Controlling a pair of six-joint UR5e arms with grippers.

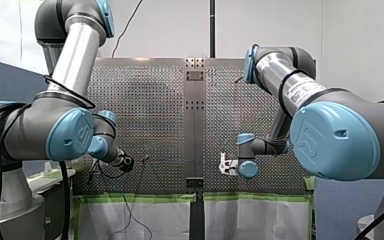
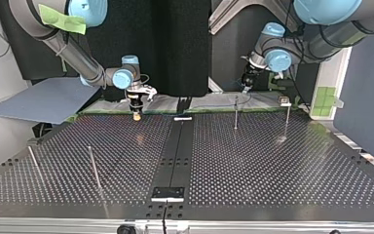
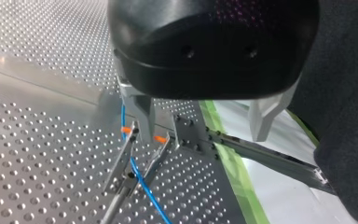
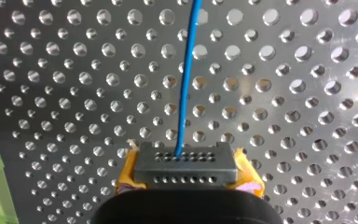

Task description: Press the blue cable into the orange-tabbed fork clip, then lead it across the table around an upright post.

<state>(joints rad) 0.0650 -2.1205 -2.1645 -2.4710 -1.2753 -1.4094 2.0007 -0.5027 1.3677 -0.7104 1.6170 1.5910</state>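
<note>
While perf., table (image 1: 150, 100) w/ green tape (image 1: 130, 198) edge; white wall (image 1: 170, 25).

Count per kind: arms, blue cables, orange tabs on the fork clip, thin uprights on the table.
Arms: 2
Blue cable: 1
Orange tabs: 2
Thin uprights, top view: 4
Total: 9
</note>
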